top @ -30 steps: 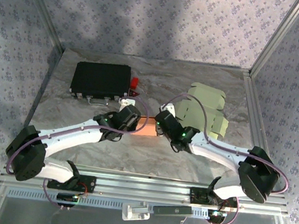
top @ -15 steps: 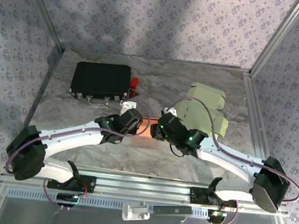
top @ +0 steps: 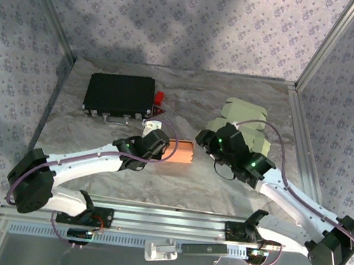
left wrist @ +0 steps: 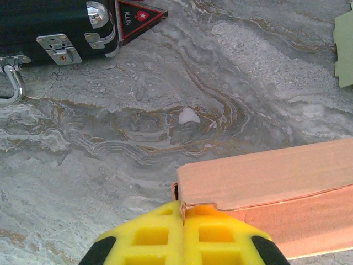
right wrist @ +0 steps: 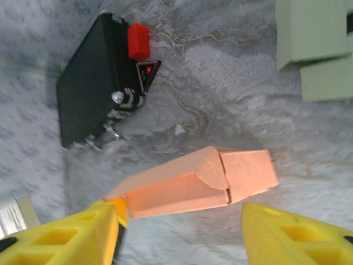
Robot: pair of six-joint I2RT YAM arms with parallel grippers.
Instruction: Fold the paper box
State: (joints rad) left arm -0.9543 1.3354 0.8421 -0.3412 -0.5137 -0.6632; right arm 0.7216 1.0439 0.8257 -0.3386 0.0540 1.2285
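Left gripper [left wrist: 182,210]: is being held clenched, its yellow fingers [left wrist: 151,237] pressed together on the corner flap of the orange paper box [left wrist: 265,185].
Right gripper [right wrist: 179,215]: is being held released, fingers spread wide and touching nothing.
Box position: is lying directly ahead of the left fingertips, touching them. Its other end is being framed between the right gripper's spread fingers, apart from both.
Step in hand: is being judged as closing the loose end flap while the opposite end is being pinned.
Doing it well: the left pinch is best being held firm so that the box is not being dragged. The right fingers are best being brought squarely onto the flap and pushed along the box's length, not across it.
Box appearance: salmon-orange card, long and low, looking mostly formed. At the end facing the right gripper, a curved flap is bulging beside a flat panel, with a slit showing between them.
Beyond the right gripper: pale green card blanks [right wrist: 309,49] are lying well apart from the box.
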